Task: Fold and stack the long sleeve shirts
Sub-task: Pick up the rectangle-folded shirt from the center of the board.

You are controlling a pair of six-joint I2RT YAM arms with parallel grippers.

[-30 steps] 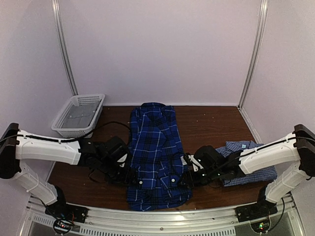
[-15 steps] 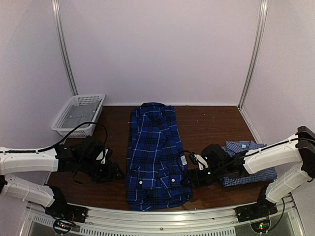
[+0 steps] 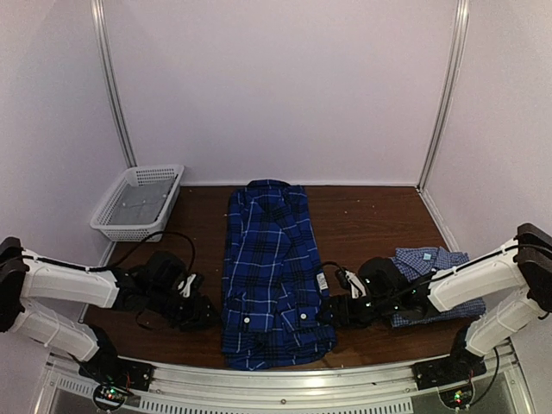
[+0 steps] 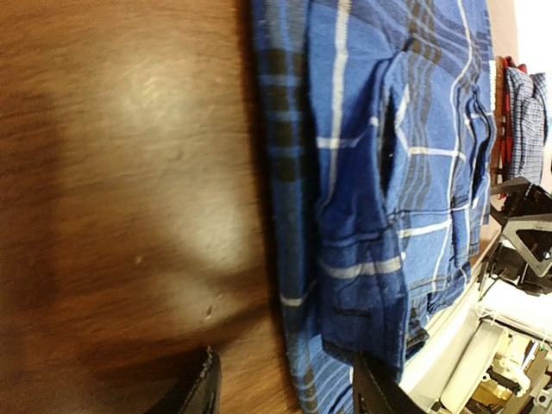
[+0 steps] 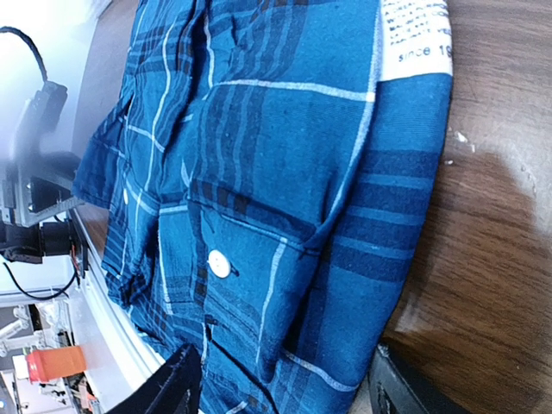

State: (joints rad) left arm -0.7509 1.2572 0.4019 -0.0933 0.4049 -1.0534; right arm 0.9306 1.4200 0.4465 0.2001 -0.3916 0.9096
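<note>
1. The bench fills the lower half of the top view and carries everything listed below.

2. Plaid shirt: lies at centre frame as a long narrow strip running from the back of the bench to its near edge, with the sides already turned in. In this shape it appears ready for a lengthwise fold, near end over far end.

3. Check shirt: sits at lower right as a compact folded bundle, partly hidden by the right arm. It probably serves as the base of the stack, which would explain why it lies apart from the work area.

4. Basket: stands at centre left, well apart from both shirts.

5. Left gripper: low on the bench at the strip's lower-left edge, jaws spread. The wrist view shows the cloth edge reaching in between the fingers, not pinched.

6. Right gripper: mirrors this at the lower-right edge, jaws spread either side of the hem and holding nothing. The matched placement suits a two-corner lift.

7. Button: faces up on the near portion.
</note>
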